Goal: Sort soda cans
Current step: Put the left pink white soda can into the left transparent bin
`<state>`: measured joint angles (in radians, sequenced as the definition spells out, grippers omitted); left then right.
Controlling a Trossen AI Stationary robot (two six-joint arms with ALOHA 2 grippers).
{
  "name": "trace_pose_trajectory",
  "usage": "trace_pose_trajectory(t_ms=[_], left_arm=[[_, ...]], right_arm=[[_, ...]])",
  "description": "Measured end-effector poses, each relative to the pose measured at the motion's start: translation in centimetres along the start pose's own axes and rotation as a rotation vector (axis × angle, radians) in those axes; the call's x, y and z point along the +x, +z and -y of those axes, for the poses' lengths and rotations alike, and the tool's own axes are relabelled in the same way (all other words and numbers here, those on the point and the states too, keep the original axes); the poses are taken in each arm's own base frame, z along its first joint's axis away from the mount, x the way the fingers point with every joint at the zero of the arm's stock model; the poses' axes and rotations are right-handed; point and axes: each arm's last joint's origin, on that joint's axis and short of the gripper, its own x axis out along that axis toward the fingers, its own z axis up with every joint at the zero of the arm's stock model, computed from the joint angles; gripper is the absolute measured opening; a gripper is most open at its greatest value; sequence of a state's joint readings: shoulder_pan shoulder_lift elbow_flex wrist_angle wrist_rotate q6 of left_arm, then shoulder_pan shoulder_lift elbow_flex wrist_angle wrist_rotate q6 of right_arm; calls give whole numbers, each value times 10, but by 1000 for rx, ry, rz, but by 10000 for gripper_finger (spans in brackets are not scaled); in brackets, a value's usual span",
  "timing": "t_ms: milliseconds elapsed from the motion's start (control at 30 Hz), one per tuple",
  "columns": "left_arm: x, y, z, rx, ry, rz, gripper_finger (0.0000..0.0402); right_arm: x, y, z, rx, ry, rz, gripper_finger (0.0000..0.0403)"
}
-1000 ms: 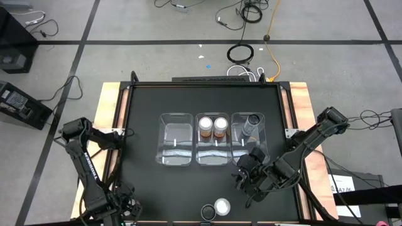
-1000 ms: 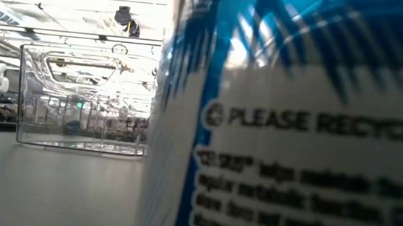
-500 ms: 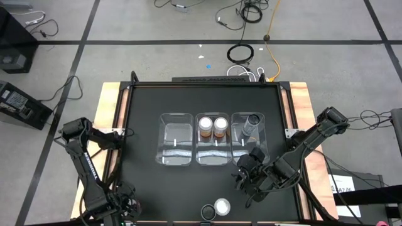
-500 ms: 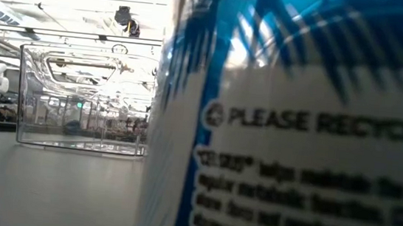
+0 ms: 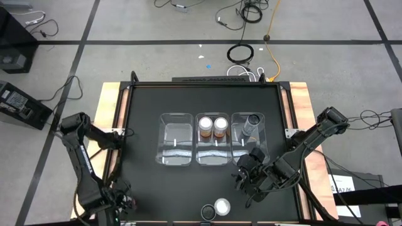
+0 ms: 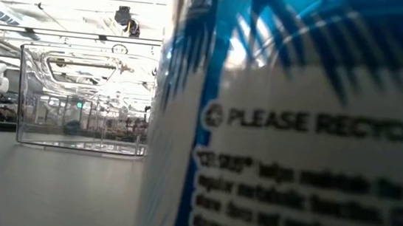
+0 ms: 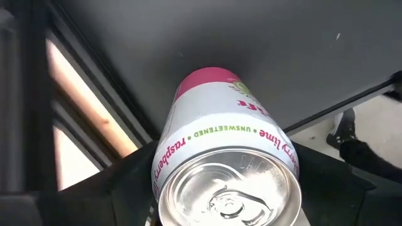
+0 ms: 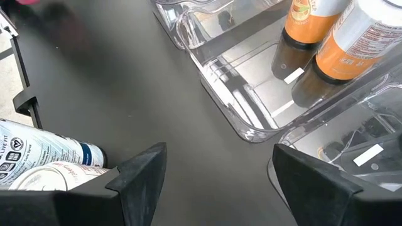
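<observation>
Black worktop (image 5: pixel 144 107) under grey floor tiles and cables, three clear bins in a row at its middle: the left bin (image 5: pixel 176 148) looks bare, the middle bin (image 5: pixel 212 149) holds two orange cans (image 5: pixel 213 127) upright side by side, the right bin (image 5: pixel 249 141) holds one dark can (image 5: pixel 251 123). Right gripper (image 5: pixel 246 182) hovers just off the near corner of the right bin, jaws spread wide with nothing between them. Near the front edge stands a blue-and-white can (image 5: pixel 222 206), filling the low view, with a second can (image 8: pixel 47 176) standing beside it in the right wrist view. Left gripper (image 7: pixel 226 207), out at the worktop's left front corner, is clamped on a pink raspberry lime can (image 7: pixel 220 144), silver top facing the camera
</observation>
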<state>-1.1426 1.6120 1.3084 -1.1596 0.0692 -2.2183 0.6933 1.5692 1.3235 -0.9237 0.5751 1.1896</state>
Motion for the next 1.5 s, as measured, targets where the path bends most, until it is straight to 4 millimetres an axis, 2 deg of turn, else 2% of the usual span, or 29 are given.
trace_pose_trajectory(t_ms=[333,667,1133,1333,1500], left_arm=[[-52,40,-25,-36,-36,0,321],[-91,89,-49,-52,-119,36,321],[-119,135,-74,-77,-243,199,321],[-127,157,-75,-90,-275,307,321],[-143,178,-72,-66,-332,406,321]], right_arm=[[0,0,0,3,4,2,281],[0,1,-2,-11,18,8,281],[0,1,-2,-14,19,8,281],[0,1,-2,-14,19,8,281],[0,1,-2,-17,19,9,281]])
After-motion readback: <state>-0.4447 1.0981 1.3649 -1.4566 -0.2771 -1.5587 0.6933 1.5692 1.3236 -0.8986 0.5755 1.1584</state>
